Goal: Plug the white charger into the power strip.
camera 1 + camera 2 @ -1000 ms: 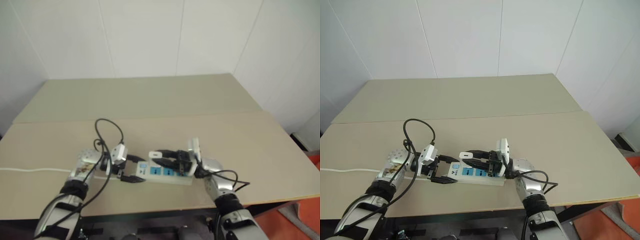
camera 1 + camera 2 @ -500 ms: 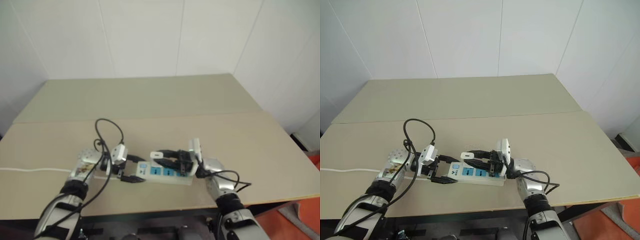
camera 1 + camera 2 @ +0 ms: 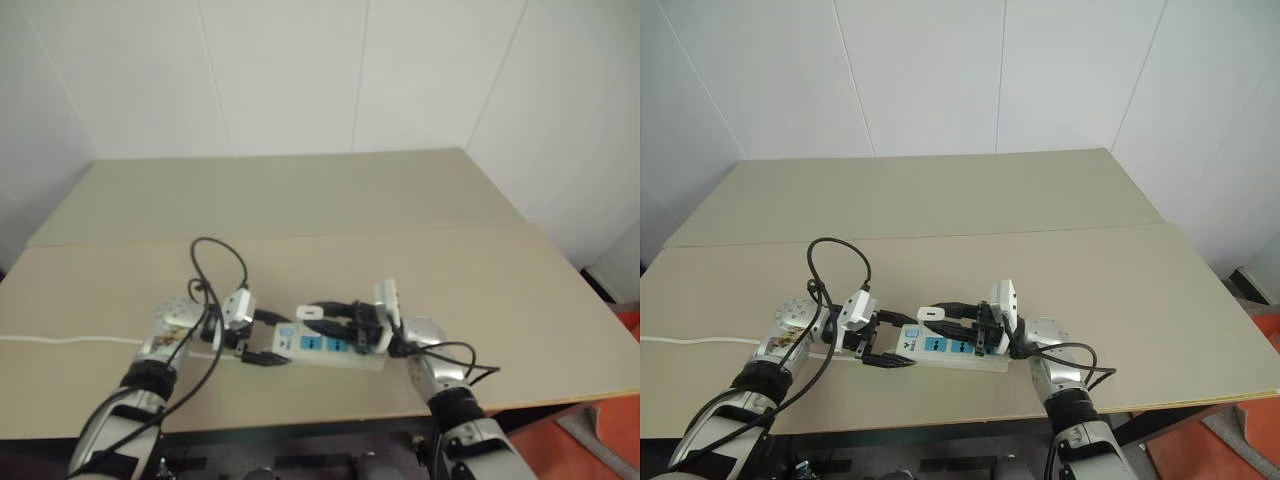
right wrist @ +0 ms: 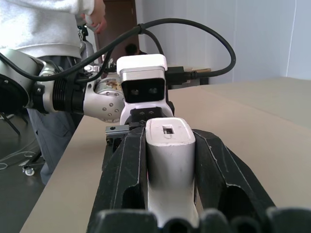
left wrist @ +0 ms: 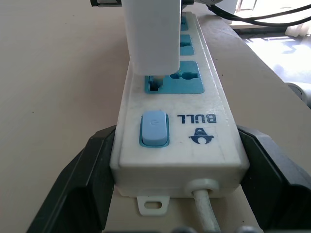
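The power strip [image 3: 952,347] lies on the table near its front edge, a long white bar with blue sockets and a blue switch [image 5: 153,127] at its left end. My left gripper [image 3: 894,342] grips that end, with one black finger [image 5: 87,170] against each side of the bar. My right gripper [image 3: 940,318] is shut on the white charger [image 4: 170,155], which its fingers [image 4: 124,165] flank. It holds the charger [image 5: 153,34] upright over the blue socket [image 5: 175,80] closest to the switch. The charger's lower edge sits just above that socket. Its prongs are hidden.
The strip's thin white cord [image 3: 690,340] runs left across the tan table [image 3: 1120,290]. Black cables [image 3: 835,262] loop above my left wrist. The table's front edge is close behind both arms. A person [image 4: 43,29] stands beyond the table's left side.
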`<state>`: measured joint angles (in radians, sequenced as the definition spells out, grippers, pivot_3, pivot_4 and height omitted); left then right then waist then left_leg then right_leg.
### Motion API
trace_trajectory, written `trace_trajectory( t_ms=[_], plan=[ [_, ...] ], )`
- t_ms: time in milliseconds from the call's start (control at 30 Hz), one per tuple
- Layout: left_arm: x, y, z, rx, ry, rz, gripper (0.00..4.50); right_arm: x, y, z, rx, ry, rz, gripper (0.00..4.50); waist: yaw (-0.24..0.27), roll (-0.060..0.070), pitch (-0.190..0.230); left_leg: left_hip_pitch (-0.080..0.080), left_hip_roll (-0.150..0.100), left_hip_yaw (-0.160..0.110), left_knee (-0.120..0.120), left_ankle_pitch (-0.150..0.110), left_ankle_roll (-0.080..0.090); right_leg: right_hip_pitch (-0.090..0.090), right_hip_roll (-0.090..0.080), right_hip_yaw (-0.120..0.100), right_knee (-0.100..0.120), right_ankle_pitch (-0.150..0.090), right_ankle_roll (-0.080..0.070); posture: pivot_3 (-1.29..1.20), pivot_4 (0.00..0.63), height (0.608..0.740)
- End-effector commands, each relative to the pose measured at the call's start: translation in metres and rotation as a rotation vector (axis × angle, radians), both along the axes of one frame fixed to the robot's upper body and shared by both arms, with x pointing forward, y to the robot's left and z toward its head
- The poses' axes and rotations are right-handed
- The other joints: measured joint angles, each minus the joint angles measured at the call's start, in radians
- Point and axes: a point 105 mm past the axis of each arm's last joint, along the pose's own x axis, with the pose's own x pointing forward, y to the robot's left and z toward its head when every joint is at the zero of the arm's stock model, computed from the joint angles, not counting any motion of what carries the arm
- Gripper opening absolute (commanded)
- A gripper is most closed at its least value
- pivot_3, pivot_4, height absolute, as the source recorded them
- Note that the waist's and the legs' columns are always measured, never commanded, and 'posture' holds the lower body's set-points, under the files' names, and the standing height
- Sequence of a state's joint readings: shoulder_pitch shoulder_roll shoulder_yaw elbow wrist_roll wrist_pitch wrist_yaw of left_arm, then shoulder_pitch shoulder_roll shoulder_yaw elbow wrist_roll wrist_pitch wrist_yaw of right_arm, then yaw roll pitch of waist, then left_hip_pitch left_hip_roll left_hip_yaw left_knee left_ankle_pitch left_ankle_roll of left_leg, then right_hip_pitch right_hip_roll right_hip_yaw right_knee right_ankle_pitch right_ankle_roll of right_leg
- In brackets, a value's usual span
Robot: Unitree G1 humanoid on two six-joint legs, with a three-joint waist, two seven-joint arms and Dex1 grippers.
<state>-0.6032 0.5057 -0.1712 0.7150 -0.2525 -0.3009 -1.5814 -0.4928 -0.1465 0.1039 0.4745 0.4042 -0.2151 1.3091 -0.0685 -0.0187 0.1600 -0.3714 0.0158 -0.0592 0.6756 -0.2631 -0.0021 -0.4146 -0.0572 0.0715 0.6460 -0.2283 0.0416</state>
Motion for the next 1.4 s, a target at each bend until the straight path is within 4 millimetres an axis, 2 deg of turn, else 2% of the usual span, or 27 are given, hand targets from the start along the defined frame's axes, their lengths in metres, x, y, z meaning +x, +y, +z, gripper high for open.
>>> trace_trajectory(
  t_ms=[33, 433, 733, 933, 1233, 1400],
  plan=[
    [-0.004, 0.006, -0.013, 0.074, 0.033, 0.003, 3.26, 0.0, -0.004, -0.008, -0.017, 0.016, -0.01, 1.12, 0.0, 0.0, 0.0, 0.001, 0.0, 0.0, 0.0, 0.0, 0.0, 0.001, 0.0, 0.0, 0.0, 0.0, 0.0, 0.0, 0.15, 0.74],
    [-0.005, 0.005, -0.015, 0.075, 0.034, -0.003, 3.26, -0.006, 0.003, -0.023, -0.071, -0.01, -0.012, 1.12, -0.001, 0.0, 0.0, 0.01, 0.0, -0.001, -0.003, 0.0, 0.0, 0.011, 0.0, 0.0, -0.003, -0.001, 0.0, 0.0, 0.15, 0.74],
    [-0.005, 0.005, -0.015, 0.073, 0.038, -0.001, 3.26, 0.0, -0.003, -0.033, -0.133, 0.001, -0.025, 1.12, -0.002, -0.001, -0.001, 0.019, 0.0, 0.0, -0.007, 0.0, 0.0, 0.019, 0.0, 0.0, -0.005, -0.003, 0.001, 0.0, 0.15, 0.74],
    [-0.005, 0.005, -0.015, 0.075, 0.04, -0.001, 3.26, 0.003, -0.002, -0.04, -0.161, 0.054, -0.016, 1.12, -0.002, -0.002, -0.001, 0.02, 0.0, 0.0, -0.007, 0.0, 0.0, 0.021, 0.0, 0.0, -0.005, -0.003, 0.001, 0.0, 0.15, 0.74],
    [-0.006, 0.006, -0.018, 0.098, 0.037, -0.007, 3.26, 0.007, -0.006, -0.065, -0.205, 0.165, -0.034, 1.12, -0.005, -0.011, -0.008, 0.034, 0.001, 0.001, -0.013, 0.0, 0.0, 0.03, 0.0, 0.001, -0.005, -0.008, 0.004, 0.0, 0.15, 0.74],
    [-0.007, 0.009, -0.019, 0.11, 0.034, -0.003, 3.26, 0.004, -0.01, -0.075, -0.222, 0.209, -0.023, 1.12, -0.005, -0.012, -0.016, 0.035, 0.002, 0.001, -0.014, 0.0, 0.0, 0.03, 0.001, 0.001, -0.005, -0.009, 0.003, 0.0, 0.15, 0.74]
  ],
)
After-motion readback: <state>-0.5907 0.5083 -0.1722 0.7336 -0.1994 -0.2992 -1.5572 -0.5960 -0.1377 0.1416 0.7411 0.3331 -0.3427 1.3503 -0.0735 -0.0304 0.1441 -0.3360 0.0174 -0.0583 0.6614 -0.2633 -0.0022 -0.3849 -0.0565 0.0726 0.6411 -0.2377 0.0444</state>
